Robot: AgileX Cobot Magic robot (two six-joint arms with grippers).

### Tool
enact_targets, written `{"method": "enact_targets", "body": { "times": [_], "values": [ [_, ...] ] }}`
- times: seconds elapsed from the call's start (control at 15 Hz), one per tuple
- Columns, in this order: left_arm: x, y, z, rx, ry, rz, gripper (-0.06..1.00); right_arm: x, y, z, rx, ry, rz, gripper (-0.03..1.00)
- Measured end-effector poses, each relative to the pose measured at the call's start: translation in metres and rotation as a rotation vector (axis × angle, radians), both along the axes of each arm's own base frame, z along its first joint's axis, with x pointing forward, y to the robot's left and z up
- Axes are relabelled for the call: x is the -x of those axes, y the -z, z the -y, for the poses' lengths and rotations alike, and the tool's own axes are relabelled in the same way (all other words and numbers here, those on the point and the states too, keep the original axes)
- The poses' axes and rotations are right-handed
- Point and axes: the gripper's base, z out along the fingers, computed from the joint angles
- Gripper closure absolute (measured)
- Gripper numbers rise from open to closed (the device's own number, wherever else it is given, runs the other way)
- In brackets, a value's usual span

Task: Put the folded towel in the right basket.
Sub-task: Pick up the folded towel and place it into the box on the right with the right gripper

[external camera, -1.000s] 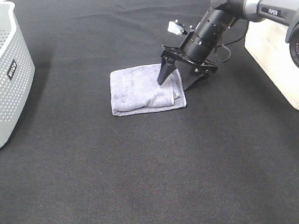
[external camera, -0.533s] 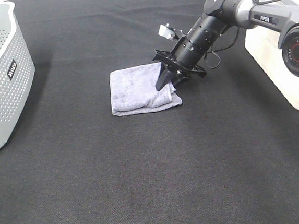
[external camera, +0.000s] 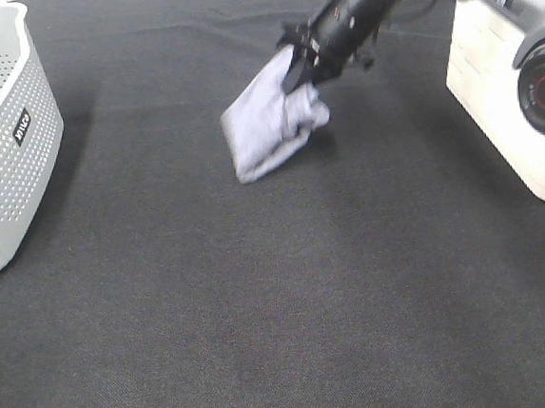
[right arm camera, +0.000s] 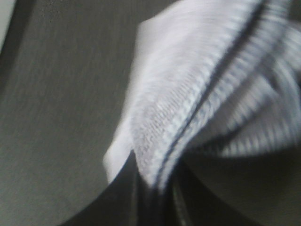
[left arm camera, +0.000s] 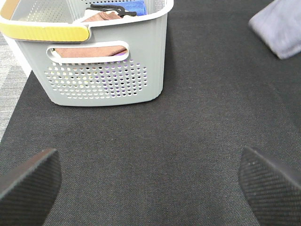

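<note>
Towel: the folded towel hangs slantwise from the right gripper, near the far edge of the table and right of its middle; whether its low corner is clear of the cloth I cannot tell.
Right gripper: jaws nearly closed, pinching the towel's upper edge; the right wrist view shows the layers bunched between them (blurred, but the hem ridges are plain).
Left gripper: hovers by the left edge, its fingers spread wide, nothing between them.
Right basket: the pale right basket stands at the right edge, partly hidden by the arm.
Left basket: the grey left basket at the left edge already holds cloths.
Handling: light, soft and limp, I judge; it sags, and its folds may slip open when swung.
Hold: a pinch through all layers at the folded edge should keep the stack together.
Next move: likely a carry rightward, high enough for the dangling corner to clear the rim.
</note>
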Motion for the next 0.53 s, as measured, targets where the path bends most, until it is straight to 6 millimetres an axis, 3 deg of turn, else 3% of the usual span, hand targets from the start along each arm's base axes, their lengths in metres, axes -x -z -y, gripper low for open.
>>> {"method": "enact_targets", "body": {
  "times": [0.33, 0.4, 0.53],
  "values": [
    [0.000, 0.000, 0.000, 0.000, 0.000, 0.000, -0.03, 0.014, -0.108, 0.024, 0.184, 0.049, 0.300, 0.87],
    [0.000, 0.000, 0.000, 0.000, 0.000, 0.000, -0.03, 0.014, -0.108, 0.024, 0.184, 0.049, 0.300, 0.87],
    [0.000, 0.000, 0.000, 0.000, 0.000, 0.000, -0.03, 0.024, -0.151, 0.047, 0.245, 0.127, 0.385, 0.87]
  ]
}}
